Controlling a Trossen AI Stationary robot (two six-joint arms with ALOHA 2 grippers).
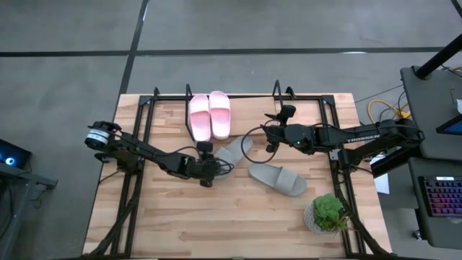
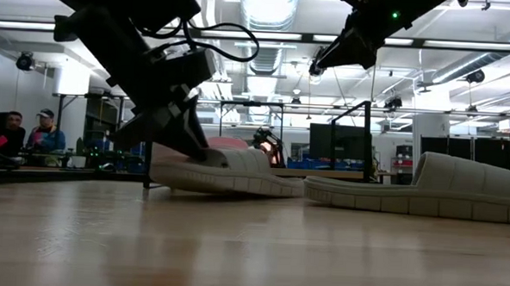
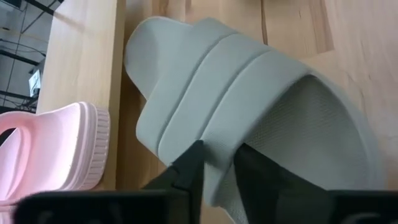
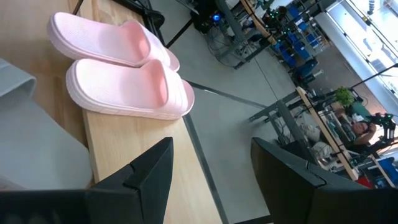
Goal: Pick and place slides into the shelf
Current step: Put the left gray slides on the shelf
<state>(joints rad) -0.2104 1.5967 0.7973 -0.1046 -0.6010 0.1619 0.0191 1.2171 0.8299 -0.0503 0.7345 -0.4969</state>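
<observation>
Left gripper (image 3: 214,163) jaws clamping grey slide's strap (image 3: 249,93) mid-worktop, right gripper (image 4: 211,174) hovering w/ jaws apart nr pink slides (image 4: 124,87) sitting on shelf (image 1: 317,101).

Hidden and cut-off items:

- Grey slide (image 3: 249,106): the heel end is running off the left wrist picture's edge; the strap edge is disappearing between the left pincer (image 3: 217,168) fingers. In the low view the pincer body is covering its near end.
- Second grey slide (image 2: 425,189): it is being cut by the low view's right edge.
- Pink slides (image 2: 229,144): in the low view they are showing only as a sliver behind the grey slide. In the left wrist view one pink slide (image 3: 50,149) is being cropped.
- Shelf (image 1: 155,97): its wire sides are looking thin but traceable overhead.
- Right pincer (image 4: 211,168): only its fingers are showing, their bases running off the picture.
- People (image 2: 27,133) behind the desk: they are looking too small to describe.
</observation>
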